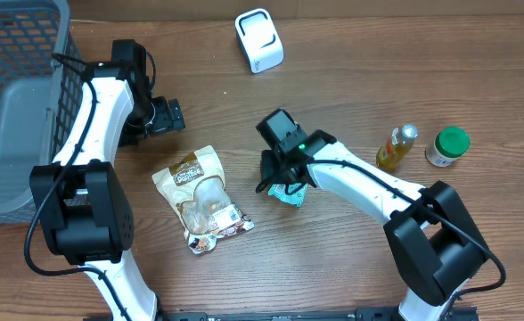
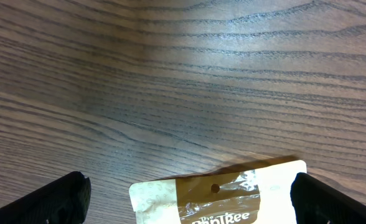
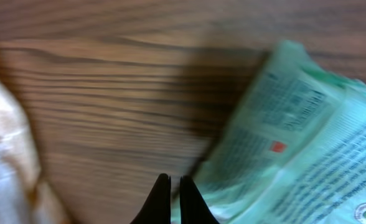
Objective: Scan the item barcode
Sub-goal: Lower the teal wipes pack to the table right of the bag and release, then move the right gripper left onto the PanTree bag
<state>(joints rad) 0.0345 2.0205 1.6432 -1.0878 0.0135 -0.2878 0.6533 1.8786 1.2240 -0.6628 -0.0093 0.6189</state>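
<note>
A teal printed packet (image 1: 290,195) lies at the table's middle, mostly under my right gripper (image 1: 280,178). In the right wrist view the black fingers (image 3: 162,198) stand pressed together at my right gripper (image 3: 175,186), pinching the near left edge of the teal packet (image 3: 295,137), which looks tilted up over a dark shadow. A brown and white snack pouch (image 1: 204,198) lies left of it. My left gripper (image 1: 175,116) hovers open just beyond the pouch's top. In its own view, my left gripper (image 2: 192,196) has the pouch's top edge (image 2: 220,193) between its wide-apart fingers. A white scanner (image 1: 258,40) stands at the back.
A grey mesh basket (image 1: 12,107) fills the left edge. A small amber bottle (image 1: 396,147) and a green-lidded jar (image 1: 446,145) stand at the right. Bare wood lies between the scanner and the packets.
</note>
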